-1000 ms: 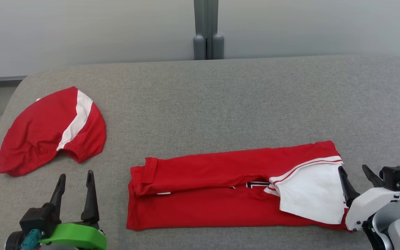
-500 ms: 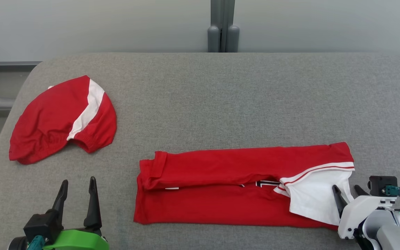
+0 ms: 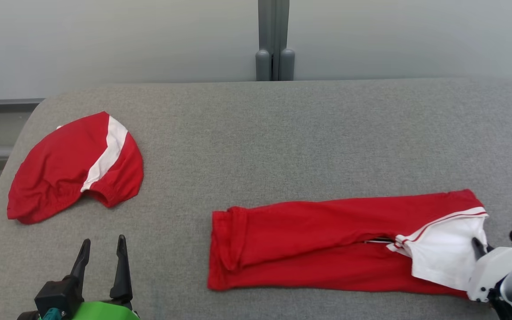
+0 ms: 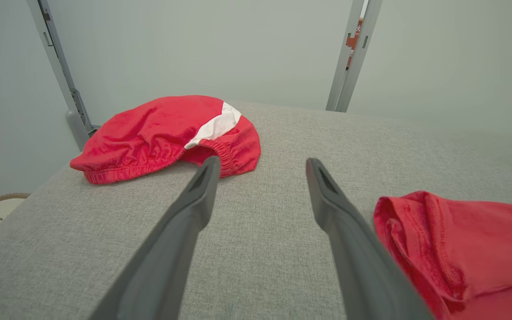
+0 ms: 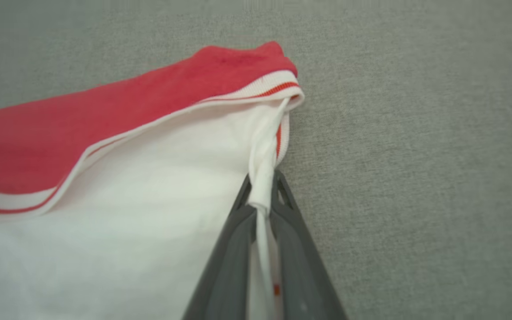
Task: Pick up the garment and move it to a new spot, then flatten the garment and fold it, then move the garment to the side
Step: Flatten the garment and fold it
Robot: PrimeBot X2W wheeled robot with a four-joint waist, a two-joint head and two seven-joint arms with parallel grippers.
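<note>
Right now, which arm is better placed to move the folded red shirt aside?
Right: the right gripper is shut on the white edge of the shirt; the left gripper stands open, apart from it.

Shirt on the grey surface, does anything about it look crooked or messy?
Yes. The shirt lies slightly askew, its left end bunched, and the two folded layers do not line up. The right hand pinches its white sleeve, gathering that edge into a ridge.

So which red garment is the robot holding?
The long folded red garment with the white panel, at the right: the right arm's fingers pinch its white edge. The rounded red-and-white garment lies apart, untouched.
</note>
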